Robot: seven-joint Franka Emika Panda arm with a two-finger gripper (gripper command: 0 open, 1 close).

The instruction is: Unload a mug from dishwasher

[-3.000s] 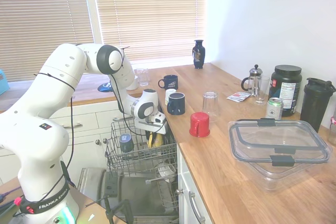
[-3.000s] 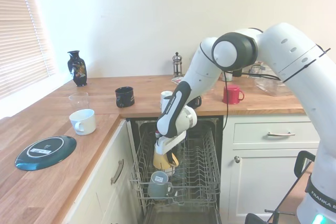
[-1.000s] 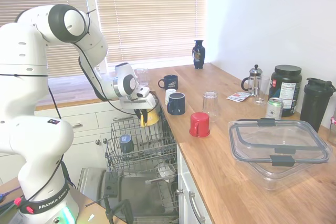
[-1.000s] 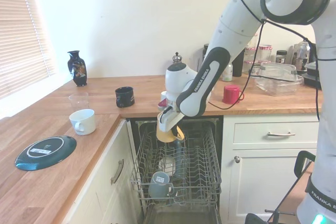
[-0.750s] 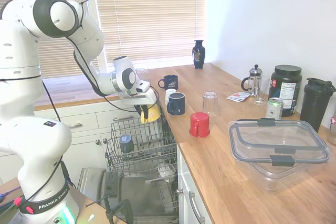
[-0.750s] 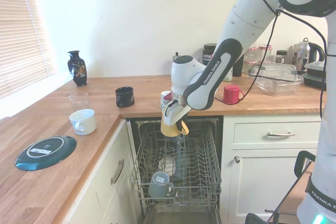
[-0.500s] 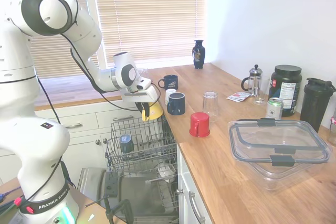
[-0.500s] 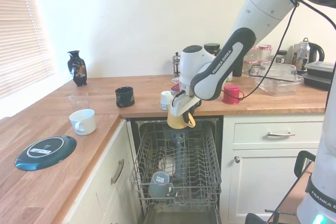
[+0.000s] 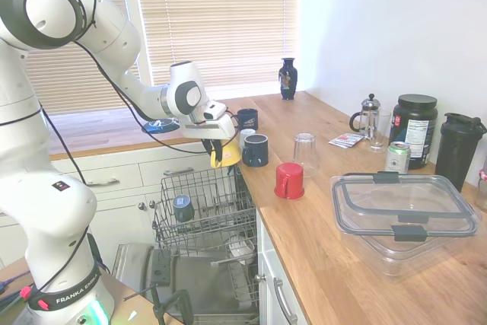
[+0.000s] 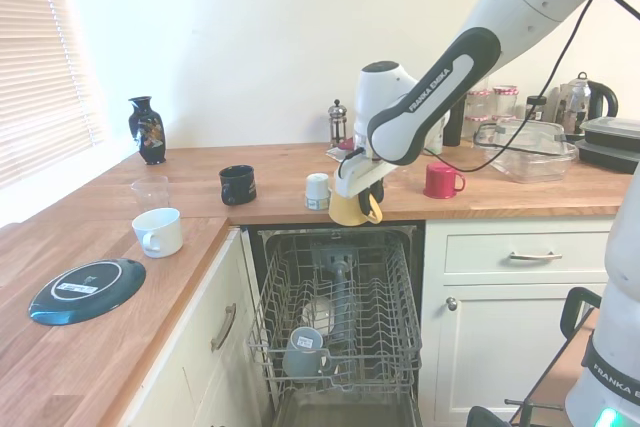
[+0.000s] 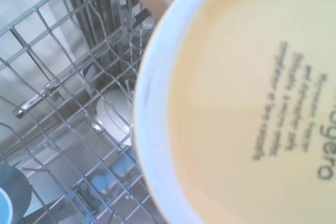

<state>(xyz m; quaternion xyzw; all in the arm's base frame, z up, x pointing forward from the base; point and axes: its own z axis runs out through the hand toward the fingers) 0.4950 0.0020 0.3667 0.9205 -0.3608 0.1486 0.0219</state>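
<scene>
Unloading is judged as being mostly done: the mug [image 10: 351, 209] is being held clear above the dishwasher [image 10: 335, 319] at table [image 9: 304, 218] height, upside down with its base up, so only the carry over the table edge and the set-down are being left. The dishwasher is being shown with its door dropped and the wire rack [image 9: 199, 215] pulled out; a grey cup [image 10: 300, 351] is being carried at the rack's front, a pale round piece is being seen deeper in, and in the wrist view the grid is being seen behind the mug's base. The clear lidded tub [image 9: 403, 215] on the table is being shown with nothing visible inside. The hand [image 10: 352, 190] is being kept closed on the mug, gripping it by the handle. The red cup [image 9: 289, 180] and a navy mug [image 9: 255, 151] are being left standing on the table just beyond the mug.
</scene>
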